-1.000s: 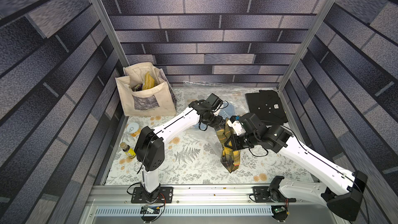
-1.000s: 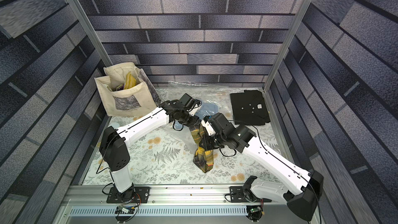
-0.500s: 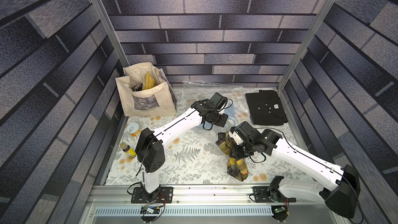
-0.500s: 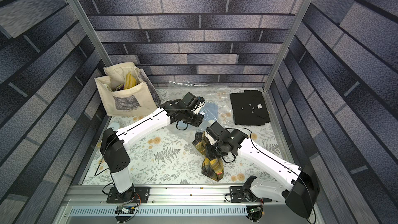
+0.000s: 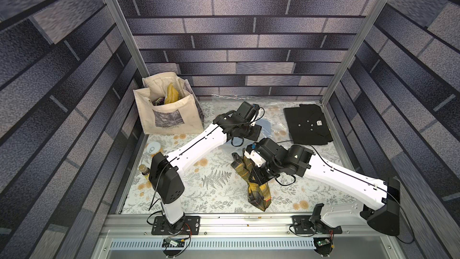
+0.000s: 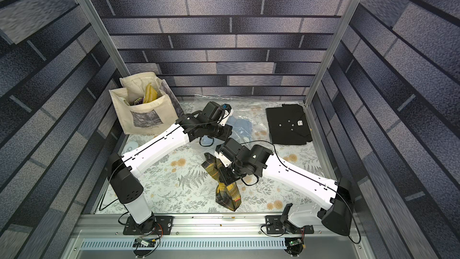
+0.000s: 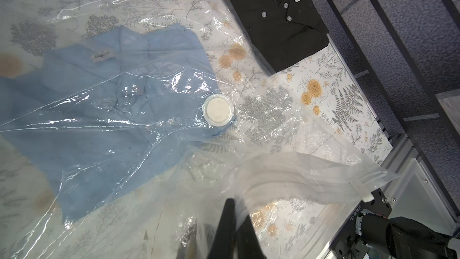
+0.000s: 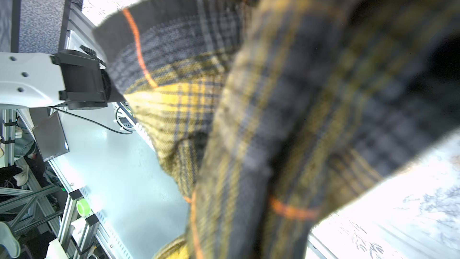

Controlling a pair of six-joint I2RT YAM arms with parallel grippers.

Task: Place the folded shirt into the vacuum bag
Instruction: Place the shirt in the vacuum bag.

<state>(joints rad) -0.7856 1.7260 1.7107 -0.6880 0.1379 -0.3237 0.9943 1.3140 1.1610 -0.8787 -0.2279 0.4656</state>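
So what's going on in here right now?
The left fingers are shut on an edge of the bag and hold it up off the table. A blue shirt already lies inside. The right fingers grip a plaid shirt, which hangs bunched over the table, not yet in the bag. A black shirt lies folded beside the bag, untouched.

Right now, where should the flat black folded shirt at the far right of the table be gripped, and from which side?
The black folded shirt lies flat, so pinch an edge from above. Its near edge, toward the arm bases, looks best: bare floral table cover lies before it, whereas its right edge runs close to the side rail, leaving the jaws little room.
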